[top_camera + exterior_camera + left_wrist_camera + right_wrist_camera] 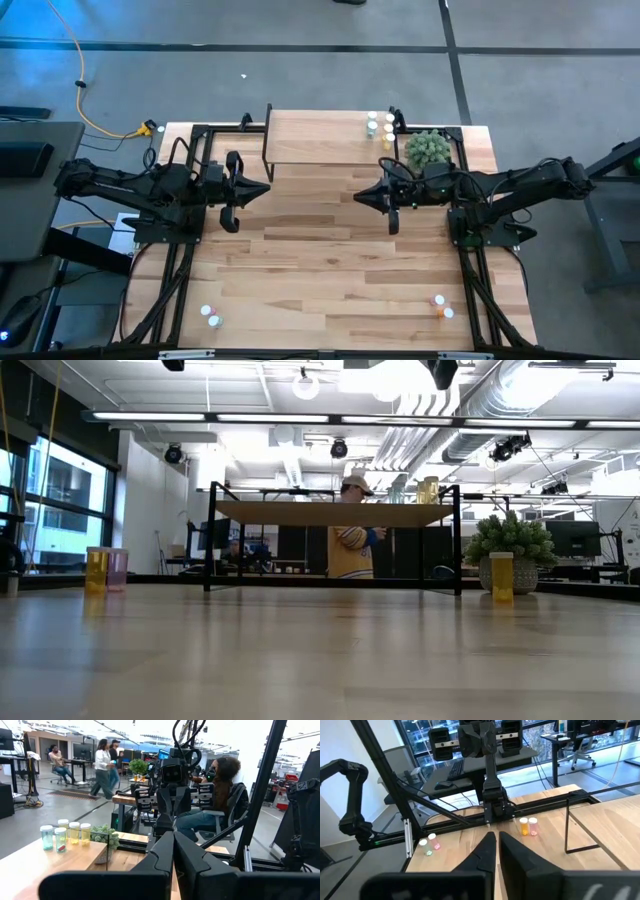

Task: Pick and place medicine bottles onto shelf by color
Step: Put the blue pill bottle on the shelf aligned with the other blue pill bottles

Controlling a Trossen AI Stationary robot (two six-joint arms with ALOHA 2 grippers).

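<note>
light wood tabletop (320, 260) carries the shelf (320, 140) at its far edge, centred between the two arms. five medicine bottles (380, 126) stand clustered on the right end of the shelf top, just left of the round green plant (428, 148); the left wrist view shows them as pale green and yellowish bodies with white caps (65, 834).

left gripper (262, 188) hangs above the table just near of the shelf's left end, fingers pressed together and holding nothing. right gripper (360, 198) hangs above the table just near of the shelf's right end, pointing at the left gripper, fingers likewise closed and empty.

two bottles (209, 315) stand at the near-left corner of the table, well apart from the left gripper. two more, one orange (440, 306), stand at the near-right corner, well apart from the right gripper.

a person (352, 540) shows beyond the shelf in the low view.
</note>
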